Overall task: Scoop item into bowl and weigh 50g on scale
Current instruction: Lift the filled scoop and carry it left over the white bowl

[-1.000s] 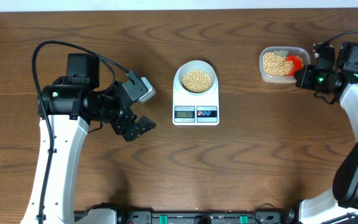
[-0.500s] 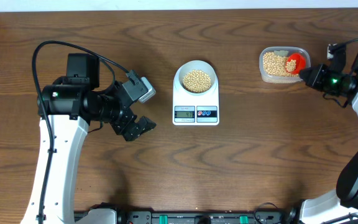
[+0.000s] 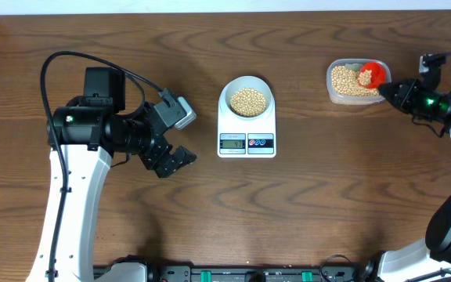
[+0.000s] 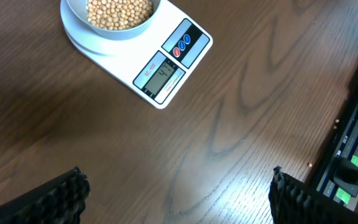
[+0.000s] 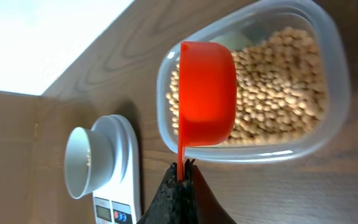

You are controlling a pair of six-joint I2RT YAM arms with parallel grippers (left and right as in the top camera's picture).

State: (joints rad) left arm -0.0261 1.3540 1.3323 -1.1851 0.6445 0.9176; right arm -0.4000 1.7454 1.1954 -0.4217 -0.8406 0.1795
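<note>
- Dark wood-grain surface (image 3: 327, 204) is carrying everything in the overhead view. The white digital scale (image 3: 247, 152) is sitting at centre, with the pale bowl (image 3: 222, 100) standing on its platform and holding a heap of tan beans (image 3: 247, 100).
- At far right, a clear plastic tub (image 3: 329, 88) is holding more beans. The right pincer (image 3: 387, 90) is clamping the handle of a red scoop (image 3: 373, 74), whose cup is sitting over the tub's right end.
- The left pincer (image 3: 180, 157) is hanging well to the left of the scale, gripping nothing.
- From the left wrist, its two black fingers (image 4: 61, 199) are standing wide apart at the bottom corners, with bare wood between them. The scale and filled bowl are lying at upper left, and the display digits are too blurred to read.
- From the right wrist, the pincer is pinching fully shut on the scoop's thin handle. The cup is hovering over or resting on the tub's beans, and I cannot tell which. The bowl on the scale is showing at lower left.
</note>
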